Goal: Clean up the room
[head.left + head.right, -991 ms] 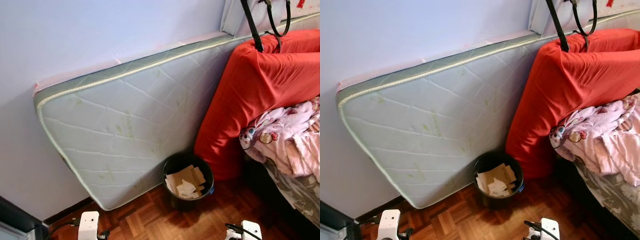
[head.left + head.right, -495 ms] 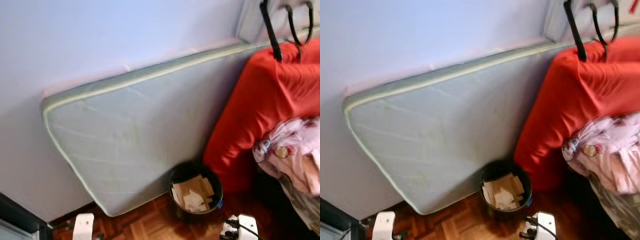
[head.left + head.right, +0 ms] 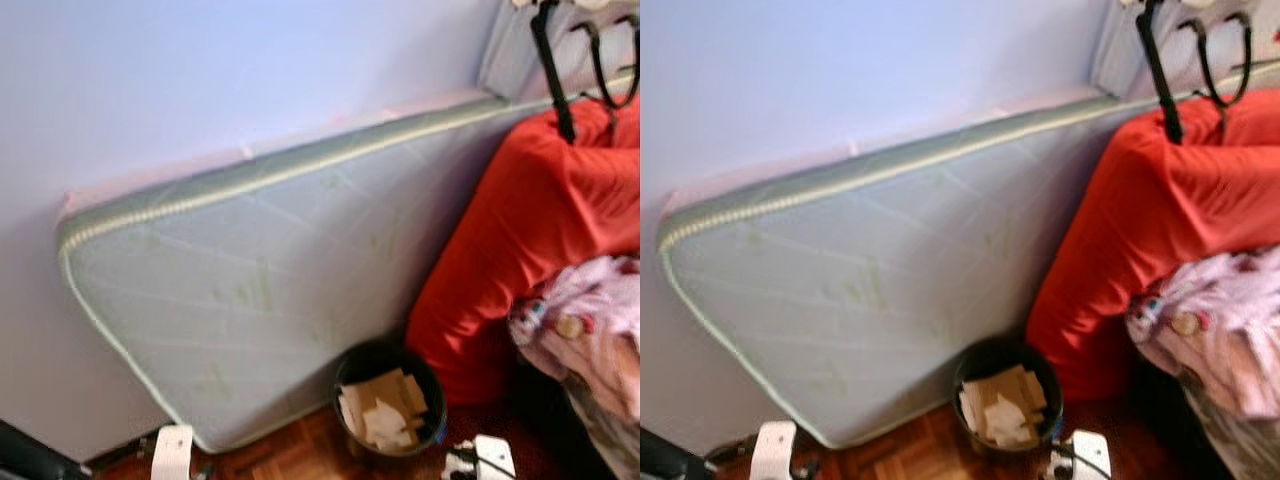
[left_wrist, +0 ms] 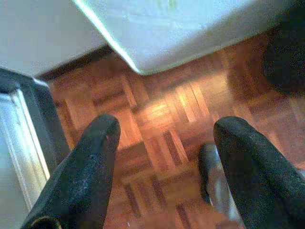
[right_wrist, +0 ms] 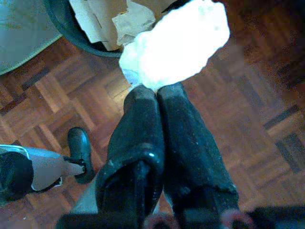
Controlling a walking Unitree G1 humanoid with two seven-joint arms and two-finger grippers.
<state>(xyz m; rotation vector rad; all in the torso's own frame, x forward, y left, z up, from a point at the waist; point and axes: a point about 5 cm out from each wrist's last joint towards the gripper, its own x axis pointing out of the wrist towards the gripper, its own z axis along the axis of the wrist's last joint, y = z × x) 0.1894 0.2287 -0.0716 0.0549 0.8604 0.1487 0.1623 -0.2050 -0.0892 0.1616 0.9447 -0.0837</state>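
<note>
Right gripper (image 5: 157, 93): fingers were pressed together, pinching a crumpled white paper wad (image 5: 176, 43) at their tips.
Paper wad: it sat just past the fingertips, its long axis running crosswise to the fingers, the broader end pointing away from the bin side; overexposed, so its folds could not be made out.
Black bin (image 3: 390, 398): it lay beyond the right fingertips and a little to one side of the wad, part of its rim (image 5: 76, 36) close to the wad's near end; whether the wad was over the rim could not be told.
Bin contents: tan and white scraps of cardboard (image 3: 380, 405) lay piled inside.
Left gripper (image 4: 164, 157): fingers stood wide apart, holding nothing, above parquet floor (image 4: 162, 114).
Beyond the left fingers: the rounded lower corner of a grey quilted mattress (image 3: 270, 290), leaning on its long edge against the wall (image 3: 200, 70).
Beside the bin: a red-covered mattress end (image 3: 540, 230), with pink bedding (image 3: 590, 330) bunched next to it.
</note>
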